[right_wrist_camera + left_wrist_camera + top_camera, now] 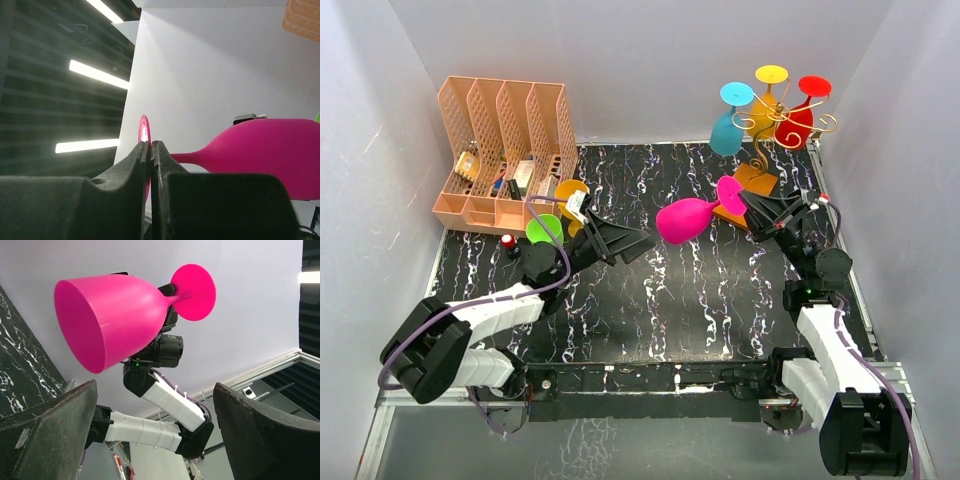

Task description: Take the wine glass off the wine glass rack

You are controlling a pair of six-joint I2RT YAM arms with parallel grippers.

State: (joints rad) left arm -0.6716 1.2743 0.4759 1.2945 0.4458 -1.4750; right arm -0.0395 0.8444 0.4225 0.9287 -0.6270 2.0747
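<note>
Since the pink wine glass (688, 220) hangs in the air centre-right of the top view, clear of the wine glass rack (775, 125) in the upper right, the lift-off step looks done for this glass and the carry-away is in hand. The right gripper (741, 204) is clenched on the glass's round foot; its wrist view shows both fingers (137, 160) pinching the thin pink disc edge-on, with stem and bowl running off to the right of that frame. The glass lies roughly level, bowl mouth toward frame left. The rack holds three more glasses hung foot-up: blue glass (726, 132), yellow glass (763, 113), red glass (796, 125). The left gripper (628, 240) sits left of centre, jaws spread wide, gripping nothing, aimed at the bowl; in its wrist view the bowl fills the upper left, apart from both fingers. A green glass (545, 228) and an orange glass (570, 192) lie near the left arm, and the peach file organizer (505, 150) is in the upper left. Next move, as a guess: hand the bowl to the left gripper or lower it to the black marbled table (670, 310). Either calls for slow motion, since the foot pinch is thin and the glass could pivot.
</note>
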